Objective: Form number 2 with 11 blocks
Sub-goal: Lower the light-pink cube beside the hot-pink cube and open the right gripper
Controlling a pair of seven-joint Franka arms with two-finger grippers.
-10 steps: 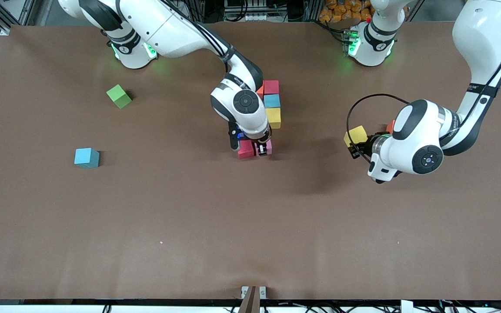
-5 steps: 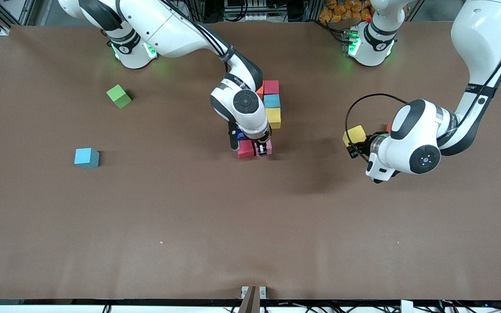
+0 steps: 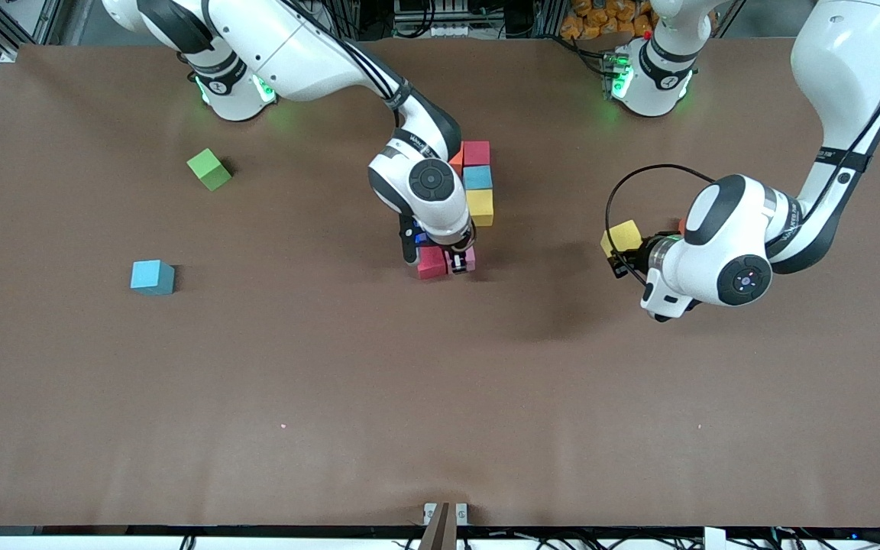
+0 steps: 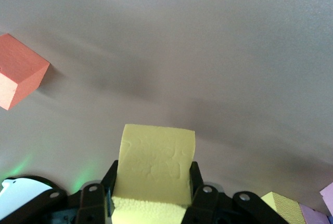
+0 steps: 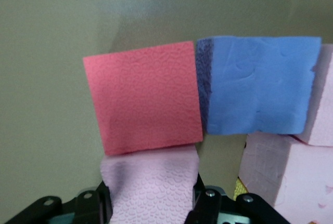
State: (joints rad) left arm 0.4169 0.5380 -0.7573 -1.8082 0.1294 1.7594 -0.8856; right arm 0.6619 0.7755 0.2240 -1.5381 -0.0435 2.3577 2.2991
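We list, across the front view: lime-green cube (image 3: 209,169) and lone light blue cube (image 3: 153,276) toward the right arm's end; right gripper (image 3: 458,263) clenched on a pink block (image 3: 468,258) touching the red block (image 3: 431,262) in the partial number 2 (image 3: 477,183); left gripper (image 3: 623,258) aloft, grasping a yellow block (image 3: 622,237).

Right end effector (image 5: 151,200) at bottom edge of frame, dark fingers (image 5: 205,203) clamped on pale pink block (image 5: 148,180). Red block (image 5: 143,96) at centre, directly above held block, edges touching. Blue block (image 5: 257,83) in upper right of frame, flush beside red one. More pale pink blocks (image 5: 283,169) at lower right and right edge, against blue one. Bench (image 5: 52,26) fills upper left.
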